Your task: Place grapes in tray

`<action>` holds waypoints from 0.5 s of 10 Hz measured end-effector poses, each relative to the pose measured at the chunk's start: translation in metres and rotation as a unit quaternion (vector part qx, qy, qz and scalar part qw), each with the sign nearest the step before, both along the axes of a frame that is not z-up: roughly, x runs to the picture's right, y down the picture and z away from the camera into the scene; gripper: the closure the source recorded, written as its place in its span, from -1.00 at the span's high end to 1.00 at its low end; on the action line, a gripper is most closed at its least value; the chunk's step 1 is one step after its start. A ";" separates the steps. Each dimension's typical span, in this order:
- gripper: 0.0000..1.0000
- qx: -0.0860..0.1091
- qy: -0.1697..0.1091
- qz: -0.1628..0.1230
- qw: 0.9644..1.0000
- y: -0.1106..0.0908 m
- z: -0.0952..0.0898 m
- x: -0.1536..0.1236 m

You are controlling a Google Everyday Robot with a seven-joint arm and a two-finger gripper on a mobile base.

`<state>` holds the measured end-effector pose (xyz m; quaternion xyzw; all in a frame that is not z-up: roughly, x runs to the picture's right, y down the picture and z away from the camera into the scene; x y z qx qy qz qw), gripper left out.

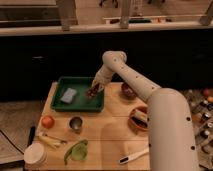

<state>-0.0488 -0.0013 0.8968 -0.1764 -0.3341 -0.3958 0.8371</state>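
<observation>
The dark green tray point(64, 106) lies at the back left of the wooden table. My gripper point(93, 90) reaches down over the tray's right part. The small dark reddish-purple grapes point(92, 93) sit right at the gripper tip, inside the tray's right side. I cannot tell whether they rest on the tray floor or hang in the gripper. A pale blue-grey sponge-like block point(68, 94) lies in the tray's left part.
An orange-red round fruit point(47, 121) and a small metal cup point(75, 123) stand in front of the tray. A dark purple round item lies right of it, a brown wooden bowl point(140, 118) at the right. A green item point(77, 150), a white cup point(35, 155) and a white utensil point(133, 156) lie in front.
</observation>
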 end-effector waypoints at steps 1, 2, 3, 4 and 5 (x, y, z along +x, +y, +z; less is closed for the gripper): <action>-0.24 0.000 0.000 -0.001 1.000 -0.001 -0.001 0.000; 0.00 0.000 0.002 -0.001 1.000 -0.001 -0.002 0.001; 0.16 0.000 0.002 -0.002 1.000 -0.001 -0.003 -0.001; 0.37 -0.002 0.002 -0.004 1.000 -0.001 -0.003 -0.003; 0.56 -0.003 0.003 -0.004 1.000 -0.001 -0.003 -0.003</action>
